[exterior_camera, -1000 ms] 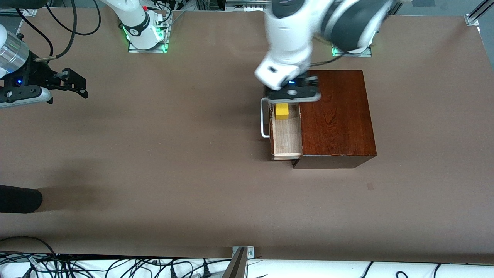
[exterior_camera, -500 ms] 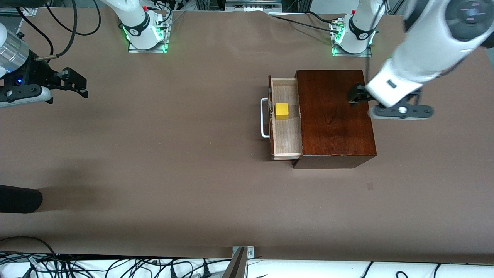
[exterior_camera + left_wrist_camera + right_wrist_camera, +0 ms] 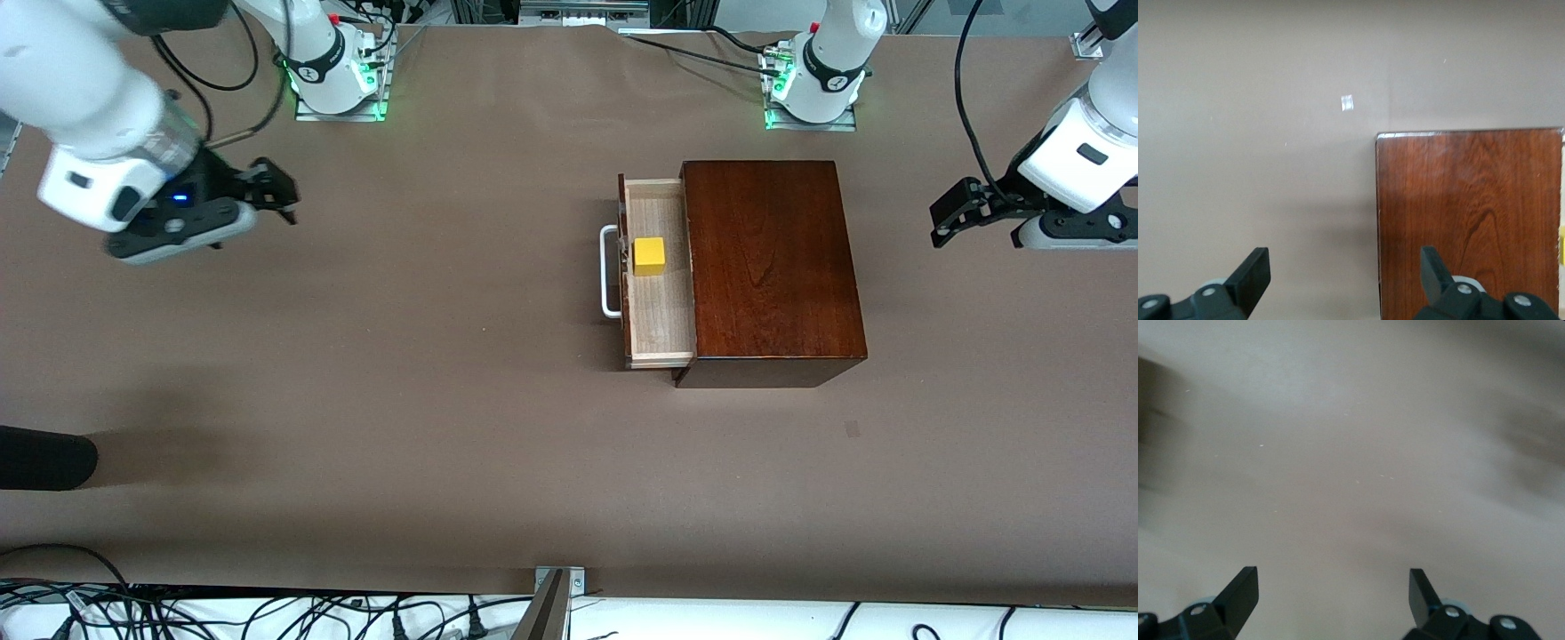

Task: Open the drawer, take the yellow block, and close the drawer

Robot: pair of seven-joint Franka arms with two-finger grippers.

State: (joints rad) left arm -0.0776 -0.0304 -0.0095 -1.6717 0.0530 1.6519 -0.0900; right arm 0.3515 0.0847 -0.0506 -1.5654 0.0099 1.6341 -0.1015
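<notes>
Front view: drawer (image 3: 660, 307) open, exposing yellow block (image 3: 649, 255); right gripper (image 3: 267, 188) and left gripper (image 3: 965, 212) spread, empty, over bare table (image 3: 444, 356).

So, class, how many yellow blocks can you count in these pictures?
1. The yellow block lies in the open drawer, beside the handle. Others may be hidden inside the wooden box.

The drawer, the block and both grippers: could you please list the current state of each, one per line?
drawer: pulled open, pale tray exposed.
yellow block: resting in the drawer, near the handle, not held.
wooden box: standing on the table, nothing on top of it.
left gripper: open, empty, over bare table toward the left arm's end.
right gripper: open, empty, over bare table toward the right arm's end.
</notes>
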